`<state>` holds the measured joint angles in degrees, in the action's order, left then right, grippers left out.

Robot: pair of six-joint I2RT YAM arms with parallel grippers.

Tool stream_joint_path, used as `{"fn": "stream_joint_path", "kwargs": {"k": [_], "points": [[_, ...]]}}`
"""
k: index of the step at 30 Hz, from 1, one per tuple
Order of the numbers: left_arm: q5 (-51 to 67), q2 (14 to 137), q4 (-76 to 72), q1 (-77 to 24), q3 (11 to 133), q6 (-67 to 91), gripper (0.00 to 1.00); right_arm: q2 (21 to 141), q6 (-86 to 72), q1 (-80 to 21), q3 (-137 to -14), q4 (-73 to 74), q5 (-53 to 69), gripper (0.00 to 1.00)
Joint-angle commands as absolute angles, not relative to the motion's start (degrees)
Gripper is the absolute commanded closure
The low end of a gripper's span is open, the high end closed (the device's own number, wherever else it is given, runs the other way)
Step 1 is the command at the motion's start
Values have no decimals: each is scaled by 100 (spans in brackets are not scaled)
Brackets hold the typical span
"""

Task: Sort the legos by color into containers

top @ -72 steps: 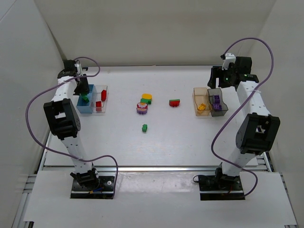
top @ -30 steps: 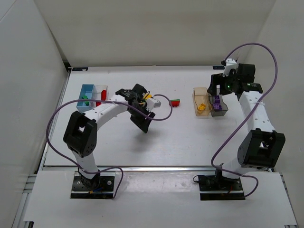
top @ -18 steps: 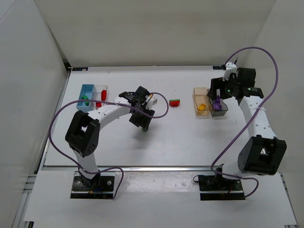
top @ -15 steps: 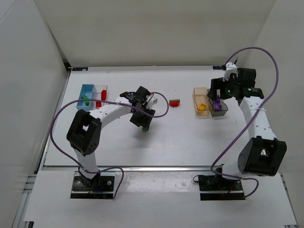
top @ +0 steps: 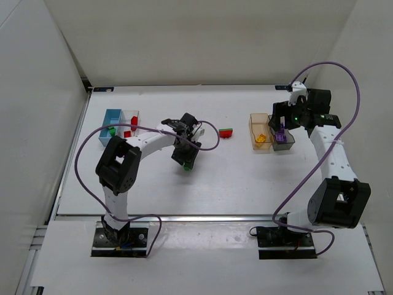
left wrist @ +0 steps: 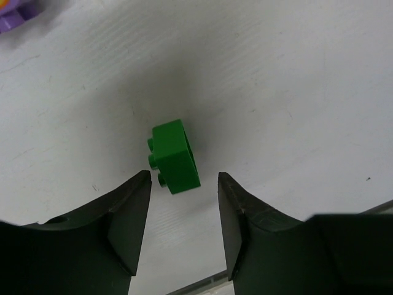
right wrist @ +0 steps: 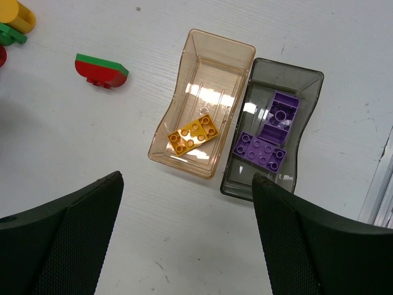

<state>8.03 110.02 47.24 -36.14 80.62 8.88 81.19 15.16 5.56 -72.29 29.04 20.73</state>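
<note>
A small green lego [left wrist: 175,157] lies on the white table, just ahead of and between the tips of my open left gripper [left wrist: 183,178], untouched. In the top view the left gripper [top: 186,155] hangs over this lego [top: 186,166]. My right gripper [right wrist: 186,178] is open and empty, held above the orange bin [right wrist: 218,46], which holds a yellow lego [right wrist: 194,133], and the dark grey bin [right wrist: 288,64], which holds two purple legos [right wrist: 261,149]. A red-and-green lego [right wrist: 101,69] lies left of them. The blue bin [top: 110,121] and the clear bin [top: 131,117] stand far left.
A yellow-and-green stack [right wrist: 15,18] shows at the right wrist view's top-left corner; a purple piece [left wrist: 15,15] shows at the left wrist view's corner. My left arm hides that cluster in the top view. White walls surround the table.
My left arm swung from the left bins to the table's middle and came down over the green lego. The right gripper shifted slightly above its bins, then held still.
</note>
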Motion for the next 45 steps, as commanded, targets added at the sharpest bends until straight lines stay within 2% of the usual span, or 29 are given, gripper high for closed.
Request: {"fn": "stream_joint_path", "kwargs": {"k": [1, 3, 6, 7, 10, 11, 12, 18, 23, 32, 35, 45], "points": [[721, 11074, 4614, -3639, 8270, 940, 43, 7998, 1573, 580, -7286, 2891, 2083, 12], [650, 11153, 4562, -3639, 8288, 949, 45, 8007, 1591, 589, -7286, 2892, 2074, 12], [571, 11267, 4597, -3612, 8350, 949, 58, 8007, 1608, 589, -7269, 2892, 2065, 12], [536, 11276, 4614, -3595, 8350, 949, 65, 8016, 1608, 589, -7269, 2892, 2074, 12], [475, 11180, 4614, -3507, 8332, 914, 80, 8024, 1608, 589, -7269, 2874, 2092, 12], [501, 11023, 4623, -3481, 8323, 888, 88, 8024, 1600, 589, -7286, 2874, 2135, 12], [510, 10934, 4632, -3411, 8271, 879, 90, 8051, 1591, 589, -7295, 2857, 2171, 12], [589, 9575, 4562, -2910, 7972, 914, 90, 8165, 1512, 537, -7435, 2874, 2452, 12], [36, 9097, 4842, -1839, 8357, 686, 87, 8314, 1652, 98, -7637, 2839, 2312, 12], [-334, 9737, 5036, 155, 9112, 615, 86, 8841, 1635, -290, -8191, 2777, 2285, 7], [-273, 10115, 5071, 570, 9394, 615, 86, 8929, 1635, -290, -8314, 2777, 2250, 1], [-272, 11153, 5106, 1020, 10396, 501, 79, 8938, 1679, -299, -8271, 2786, 2180, 1]]}}
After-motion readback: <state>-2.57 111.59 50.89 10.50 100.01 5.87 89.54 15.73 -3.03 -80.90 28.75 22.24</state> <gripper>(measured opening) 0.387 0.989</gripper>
